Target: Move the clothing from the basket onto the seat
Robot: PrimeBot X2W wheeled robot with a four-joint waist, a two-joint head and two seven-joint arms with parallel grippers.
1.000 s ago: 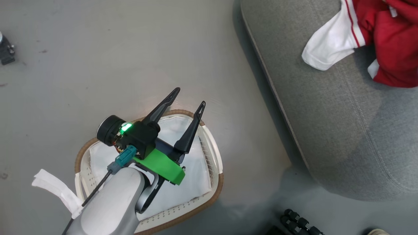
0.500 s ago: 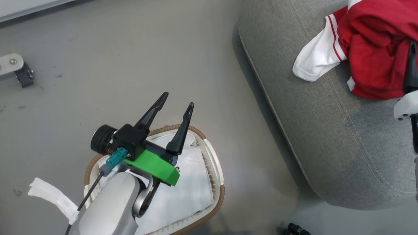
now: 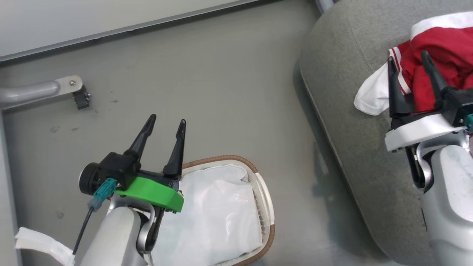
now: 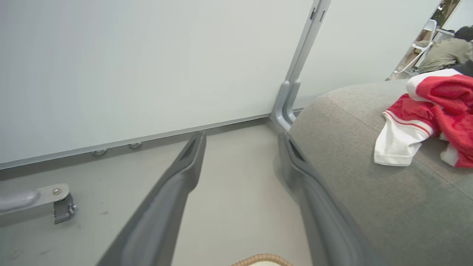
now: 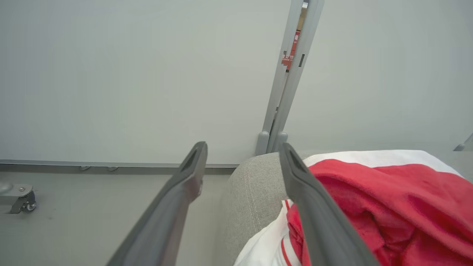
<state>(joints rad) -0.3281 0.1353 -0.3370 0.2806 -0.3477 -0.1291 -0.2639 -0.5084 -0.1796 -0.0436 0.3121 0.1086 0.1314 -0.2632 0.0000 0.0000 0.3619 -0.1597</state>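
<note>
The red and white clothing (image 3: 443, 44) lies heaped on the grey seat (image 3: 343, 111) at the right. My right gripper (image 3: 407, 57) stands open just above the heap and holds nothing. In the right wrist view its fingertips (image 5: 242, 146) are spread, with the clothing (image 5: 369, 199) under the right finger and the seat (image 5: 251, 184) beside it. The basket (image 3: 221, 159) sits on the floor at lower centre, with only its white liner (image 3: 218, 207) inside. My left gripper (image 3: 166, 120) hangs open and empty over the basket's left end. The left wrist view shows that gripper (image 4: 241, 136), the clothing (image 4: 425, 111), the seat (image 4: 369, 192) and the basket rim (image 4: 262, 257).
A pale wall panel runs along the back, with a grey post (image 4: 292, 96) by the seat's corner. A metal foot with a caster (image 3: 77, 96) stands on the floor at the left. A white fabric strip (image 3: 37, 244) lies at the lower left. A person (image 4: 447, 51) sits far behind.
The head view has swung, bringing the wall into sight. My right gripper has come into it and now stands open over the clothing on the seat. The left gripper stays open.
</note>
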